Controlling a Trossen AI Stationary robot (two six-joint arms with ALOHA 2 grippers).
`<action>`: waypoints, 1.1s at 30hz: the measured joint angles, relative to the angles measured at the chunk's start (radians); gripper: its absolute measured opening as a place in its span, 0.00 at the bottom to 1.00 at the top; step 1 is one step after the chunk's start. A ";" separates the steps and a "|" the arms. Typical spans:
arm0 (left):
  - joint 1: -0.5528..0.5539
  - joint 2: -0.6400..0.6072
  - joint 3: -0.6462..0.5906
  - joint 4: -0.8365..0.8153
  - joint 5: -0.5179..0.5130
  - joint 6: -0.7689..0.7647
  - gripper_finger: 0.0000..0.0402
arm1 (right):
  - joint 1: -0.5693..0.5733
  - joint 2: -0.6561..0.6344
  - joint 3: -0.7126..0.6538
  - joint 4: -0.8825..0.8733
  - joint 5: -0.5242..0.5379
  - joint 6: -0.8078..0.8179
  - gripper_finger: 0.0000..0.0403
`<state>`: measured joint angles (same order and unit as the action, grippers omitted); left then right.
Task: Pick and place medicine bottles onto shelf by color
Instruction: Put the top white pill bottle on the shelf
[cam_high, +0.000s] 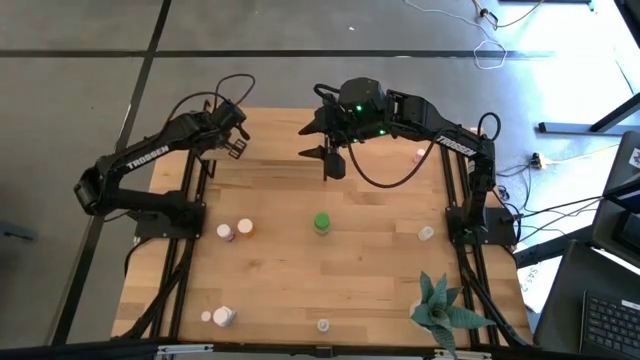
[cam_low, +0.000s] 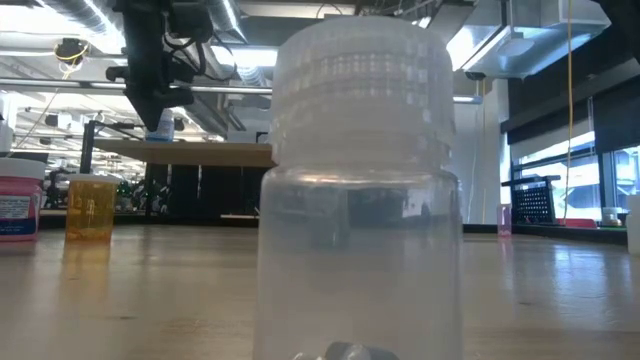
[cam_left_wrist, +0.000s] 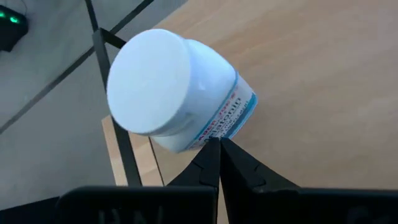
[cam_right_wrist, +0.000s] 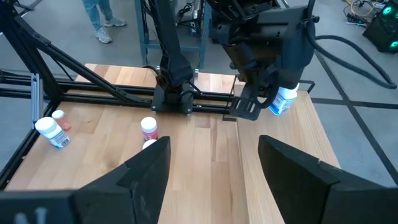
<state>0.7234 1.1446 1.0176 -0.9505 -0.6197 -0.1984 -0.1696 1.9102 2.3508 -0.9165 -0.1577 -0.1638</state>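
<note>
Plainly the weak spot is the white bottle: the left claw (cam_left_wrist: 217, 142) is closed on nothing, and the bottle (cam_left_wrist: 180, 93) stands on the raised shelf at the far left, so a jolt could send it over the edge. Next out, the right claw (cam_right_wrist: 213, 140) hovers open and empty over the far middle. The green bottle (cam_high: 321, 222) stands mid-table and the clear bottle (cam_low: 355, 200) farthest off, neither blocking.

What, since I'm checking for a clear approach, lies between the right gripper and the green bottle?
Nothing. In the high view, the stretch of tabletop between the right gripper and the green bottle is bare wood.
</note>
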 joint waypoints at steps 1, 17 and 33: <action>0.006 0.000 0.000 0.007 0.000 0.000 0.00 | 0.000 0.000 0.000 0.000 0.000 -0.001 0.61; -0.017 0.001 0.000 0.008 0.104 0.043 0.00 | 0.000 0.000 0.000 0.000 0.000 -0.006 0.61; 0.053 0.001 0.000 0.021 0.055 0.051 0.00 | 0.000 0.000 0.000 -0.001 0.000 -0.006 0.61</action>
<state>0.7764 1.1458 1.0172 -0.9291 -0.5650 -0.1473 -0.1699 1.9102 2.3508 -0.9173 -0.1574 -0.1696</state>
